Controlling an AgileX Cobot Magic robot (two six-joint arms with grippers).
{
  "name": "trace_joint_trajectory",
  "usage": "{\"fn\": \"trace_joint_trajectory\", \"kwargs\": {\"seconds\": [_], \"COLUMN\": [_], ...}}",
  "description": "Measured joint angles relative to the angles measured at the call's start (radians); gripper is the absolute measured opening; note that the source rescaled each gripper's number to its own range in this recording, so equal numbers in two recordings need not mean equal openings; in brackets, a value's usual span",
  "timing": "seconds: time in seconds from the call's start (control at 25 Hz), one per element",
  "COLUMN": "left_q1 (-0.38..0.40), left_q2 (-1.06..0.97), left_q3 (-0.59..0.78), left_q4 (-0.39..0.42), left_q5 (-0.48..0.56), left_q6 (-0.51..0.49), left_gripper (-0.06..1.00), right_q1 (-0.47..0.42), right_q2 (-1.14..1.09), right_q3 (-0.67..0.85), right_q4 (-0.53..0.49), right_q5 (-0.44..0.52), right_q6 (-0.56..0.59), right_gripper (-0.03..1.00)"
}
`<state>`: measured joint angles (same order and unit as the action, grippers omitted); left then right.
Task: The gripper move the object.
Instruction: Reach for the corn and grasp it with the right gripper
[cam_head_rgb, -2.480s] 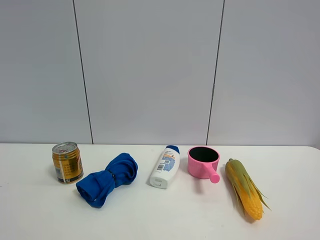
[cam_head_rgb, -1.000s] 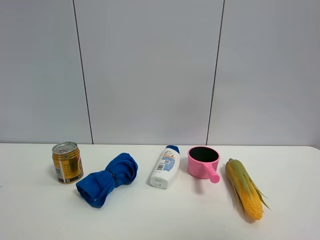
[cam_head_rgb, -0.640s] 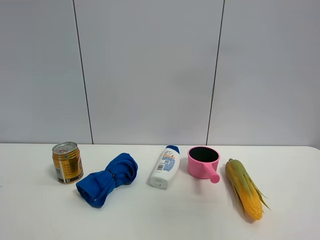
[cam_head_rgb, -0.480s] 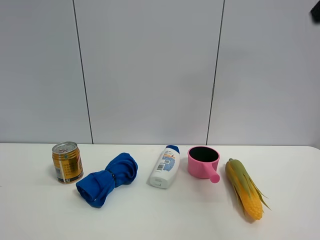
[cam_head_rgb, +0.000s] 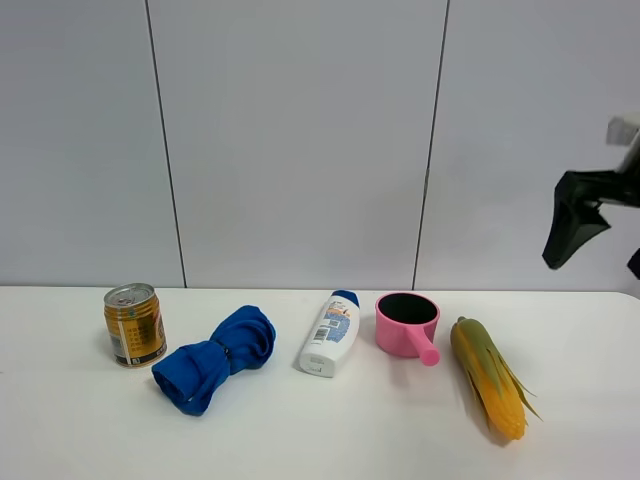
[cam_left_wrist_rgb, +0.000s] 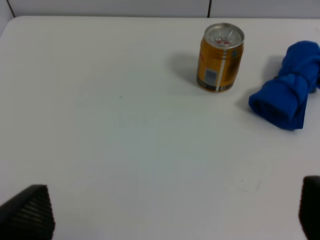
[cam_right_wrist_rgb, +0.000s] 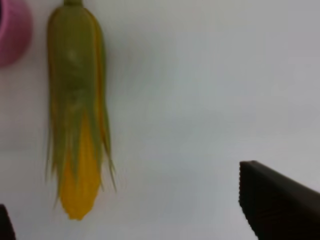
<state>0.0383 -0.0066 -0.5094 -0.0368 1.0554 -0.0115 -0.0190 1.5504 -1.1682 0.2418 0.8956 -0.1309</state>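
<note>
The ear of corn (cam_head_rgb: 488, 375), with yellow kernels and green-yellow husk, lies on the white table at the right, lengthwise toward the front. It also shows in the right wrist view (cam_right_wrist_rgb: 77, 115). My right gripper (cam_head_rgb: 603, 250) hangs in the air above and to the right of the corn. Its black fingers (cam_head_rgb: 572, 228) are spread wide and hold nothing. In the right wrist view the right gripper (cam_right_wrist_rgb: 125, 200) is open, with the corn lying off to one side of its gap. My left gripper (cam_left_wrist_rgb: 170, 210) is open and empty over bare table. It is out of the exterior view.
A pink cup with a handle (cam_head_rgb: 405, 322) stands just left of the corn. Further left lie a white shampoo bottle (cam_head_rgb: 331, 333), a rolled blue cloth (cam_head_rgb: 215, 357) and a gold can (cam_head_rgb: 134, 324). A grey panelled wall stands behind the table (cam_head_rgb: 320, 440).
My right gripper has come into the exterior view from the upper right corner and moved down and left toward the corn's side. The objects on the table have not moved.
</note>
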Motion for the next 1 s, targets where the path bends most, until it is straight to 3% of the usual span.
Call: {"fn": "trace_joint_trajectory", "kwargs": {"seconds": [0.16, 0.36, 0.56, 1.0], "left_q1": [0.000, 0.000, 0.000, 0.000], "left_q2": [0.000, 0.000, 0.000, 0.000], "left_q3": [0.000, 0.000, 0.000, 0.000], "left_q4": [0.000, 0.000, 0.000, 0.000], "left_q5": [0.000, 0.000, 0.000, 0.000], "left_q6": [0.000, 0.000, 0.000, 0.000], "left_gripper": [1.00, 1.00, 1.00, 1.00], "right_q1": [0.012, 0.110, 0.164, 0.169], "right_q2": [0.115, 0.230, 0.307, 0.484], "right_q3": [0.000, 0.000, -0.001, -0.101], "right_q4": [-0.019, -0.036, -0.041, -0.076], "right_q5": [-0.047, -0.176, -0.300, -0.247], "right_q6": [0.022, 0.050, 0.162, 0.246], "right_gripper": [1.00, 1.00, 1.00, 0.99]}}
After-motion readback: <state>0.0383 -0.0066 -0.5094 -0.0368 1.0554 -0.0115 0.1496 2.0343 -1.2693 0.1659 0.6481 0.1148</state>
